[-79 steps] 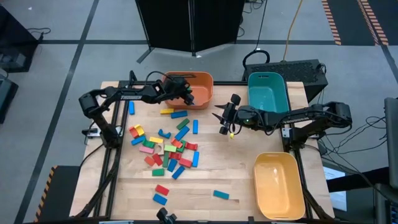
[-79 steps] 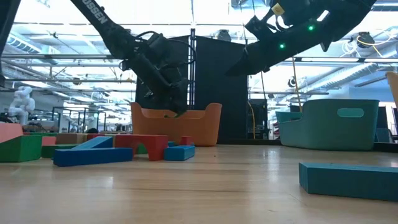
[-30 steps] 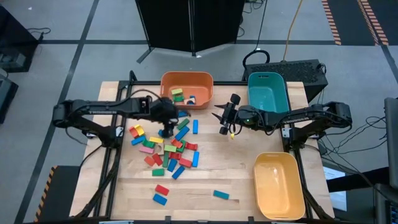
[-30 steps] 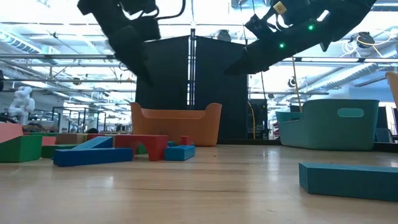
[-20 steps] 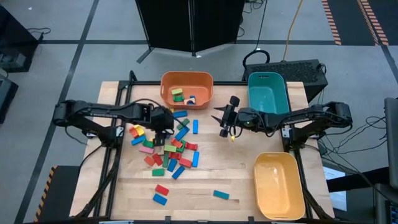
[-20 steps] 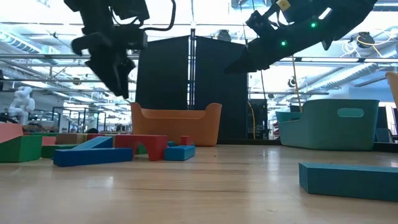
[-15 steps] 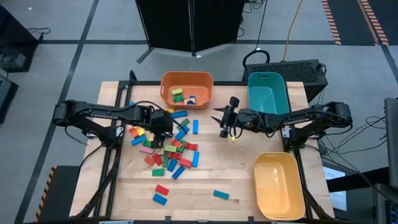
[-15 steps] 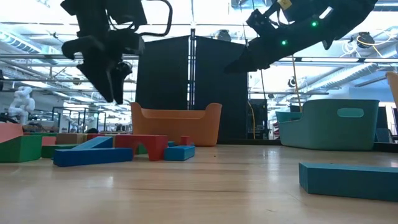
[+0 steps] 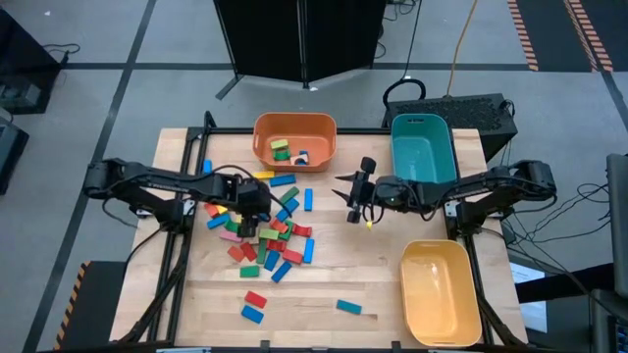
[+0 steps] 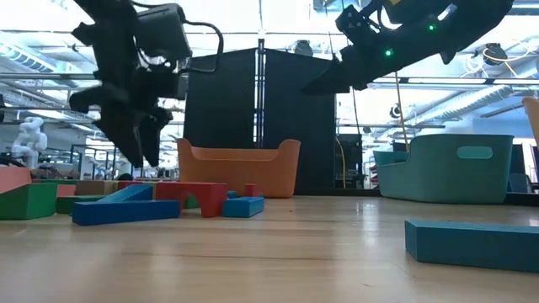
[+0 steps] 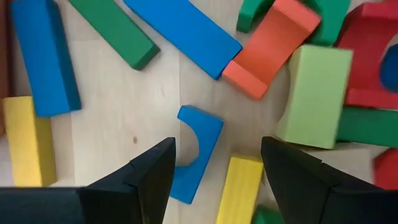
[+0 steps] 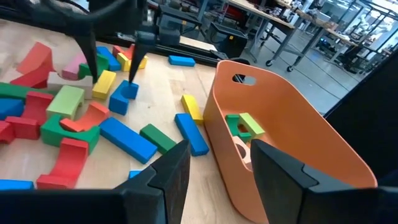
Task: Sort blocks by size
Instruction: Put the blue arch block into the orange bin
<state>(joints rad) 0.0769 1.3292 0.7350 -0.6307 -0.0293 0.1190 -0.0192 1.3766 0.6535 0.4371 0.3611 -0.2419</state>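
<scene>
The blocks [image 9: 263, 233] are scattered over the left half of the table [image 9: 373, 275], with a dense heap at the centre-left and a few strays toward 6 o'clock. Three bins are set along the far and right edges: an orange bin [image 9: 319, 132] at 12 o'clock, a teal bin [image 9: 446, 157] at 1 o'clock, and a yellow bin [image 9: 461, 324] at 4 o'clock. Several blocks are already seen inside the orange bin.

The left gripper [image 9: 251, 207] is positioned over the heap, at its 11 o'clock side. In the left wrist view its fingers [image 11: 152, 171] are shown part open, with a blue arch block [image 11: 196, 149] lying on the wood between them. A yellow block [image 11: 239, 186] lies just beside the arch, touching or nearly touching it. A light green block [image 11: 314, 93], an orange-red block [image 11: 273, 43], a long blue block [image 11: 183, 34] and a green block [image 11: 115, 31] crowd the area beyond.

The right gripper [image 9: 355, 199] is held above bare table between the heap and the teal bin, well apart from the blocks. In the right wrist view its fingers [image 12: 171, 171] are seen parted with nothing between them.

The low view shows the left gripper raised clear of the tabletop, a fact not readable from above. The right wrist view alone shows the left fingers straddling the blue arch block from the side.
</scene>
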